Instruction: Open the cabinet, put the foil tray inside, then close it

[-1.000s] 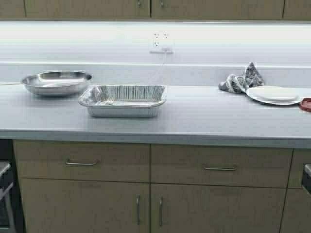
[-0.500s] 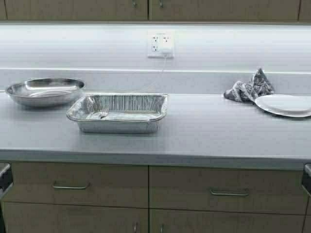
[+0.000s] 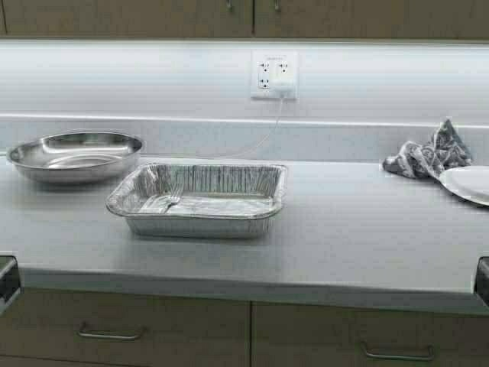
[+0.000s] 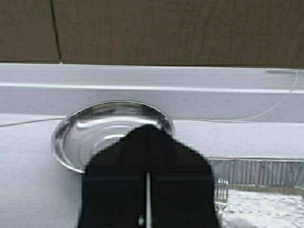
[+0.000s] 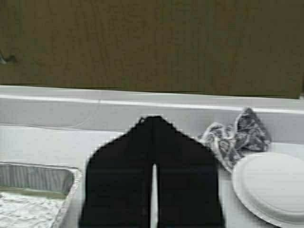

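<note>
The foil tray (image 3: 197, 200) sits on the grey counter (image 3: 344, 229), left of centre, with what looks like a fork lying in it. The cabinet (image 3: 153, 17) shows only as the bottom strip of its two doors at the top edge, with the handle ends (image 3: 229, 4) near the middle. My left gripper (image 4: 148, 127) is shut and empty, held in front of the counter and pointing toward the steel bowl; a tray corner (image 4: 266, 190) shows beside it. My right gripper (image 5: 153, 118) is shut and empty; the tray's other end (image 5: 28, 194) shows beside it.
A round steel bowl (image 3: 75, 155) stands left of the tray. A patterned cloth (image 3: 429, 157) and a white plate (image 3: 467, 183) lie at the right. A wall outlet (image 3: 273, 74) with a plugged-in cord is behind the tray. Drawers with handles (image 3: 111, 334) are below the counter.
The robot has driven closer to the counter: the whole scene has grown and slid down and a little right. The lower cabinet doors have left the view. Nothing on the counter moved.
</note>
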Robot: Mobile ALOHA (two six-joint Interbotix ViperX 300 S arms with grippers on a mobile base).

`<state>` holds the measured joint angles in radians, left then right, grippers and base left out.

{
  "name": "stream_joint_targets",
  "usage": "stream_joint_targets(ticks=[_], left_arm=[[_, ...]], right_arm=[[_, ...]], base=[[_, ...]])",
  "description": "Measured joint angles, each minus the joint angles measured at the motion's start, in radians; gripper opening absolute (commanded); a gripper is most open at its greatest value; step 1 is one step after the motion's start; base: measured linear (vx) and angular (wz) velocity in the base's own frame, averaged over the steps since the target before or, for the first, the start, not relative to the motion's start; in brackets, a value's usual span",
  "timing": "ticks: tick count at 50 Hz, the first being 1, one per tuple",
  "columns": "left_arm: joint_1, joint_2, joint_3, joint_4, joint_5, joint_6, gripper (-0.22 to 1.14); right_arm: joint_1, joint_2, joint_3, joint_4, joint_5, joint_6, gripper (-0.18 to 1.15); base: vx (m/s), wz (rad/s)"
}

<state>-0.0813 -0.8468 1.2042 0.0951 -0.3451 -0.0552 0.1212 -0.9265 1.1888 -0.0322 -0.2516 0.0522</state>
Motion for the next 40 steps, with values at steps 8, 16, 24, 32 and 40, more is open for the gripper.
stream_joint_targets(ticks=[8,16,24,32,40], left_arm=[[-0.239,-0.021,0.0,0.064,0.008,-0.011,1.04],[-0.397,0.049,0.0,0.038,-0.044,-0.012,1.01],[-0.416,0.207,-0.029,-0.028,-0.17,0.002,1.01],[-0.465,0.393,-0.127,-0.133,-0.296,0.054,1.01],[-0.555,0.577,-0.264,-0.278,-0.37,0.152,1.01]], right_arm=[[0.212,0.035,0.003,-0.003,-0.026,0.0,1.0],[0.397,0.135,-0.032,0.035,-0.156,-0.002,1.03],[0.456,0.341,-0.146,0.064,-0.242,-0.023,1.03],[0.512,0.546,-0.287,0.158,-0.318,-0.144,1.03],[0.598,0.709,-0.439,0.408,-0.43,-0.413,1.02]], base=[[0.19,0.01],[0.14,-0.01],[0.08,-0.02],[0.02,-0.01],[0.0,0.0]])
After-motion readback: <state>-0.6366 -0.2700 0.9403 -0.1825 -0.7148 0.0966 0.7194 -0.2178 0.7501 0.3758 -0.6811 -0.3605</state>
